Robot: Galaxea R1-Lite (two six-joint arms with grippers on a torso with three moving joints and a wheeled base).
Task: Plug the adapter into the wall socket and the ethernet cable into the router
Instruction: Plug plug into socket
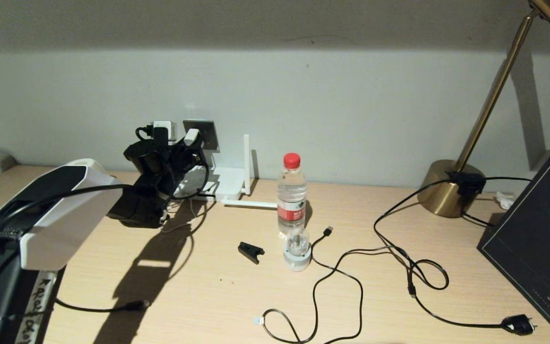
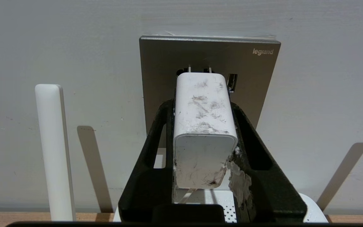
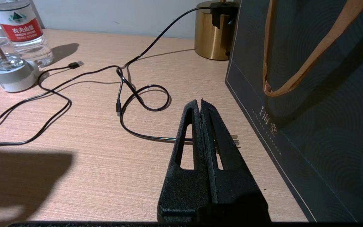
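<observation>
The adapter (image 2: 203, 126) is clamped between the fingers of the left gripper (image 2: 204, 104) and held against the wall socket (image 2: 250, 75), its prongs at the pin holes. The right gripper (image 3: 201, 105) is parked above the desk (image 3: 90, 142), fingers pressed together.

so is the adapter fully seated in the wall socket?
No: in the left wrist view the adapter, held by the left gripper, still shows bare prongs before the wall socket.
</observation>
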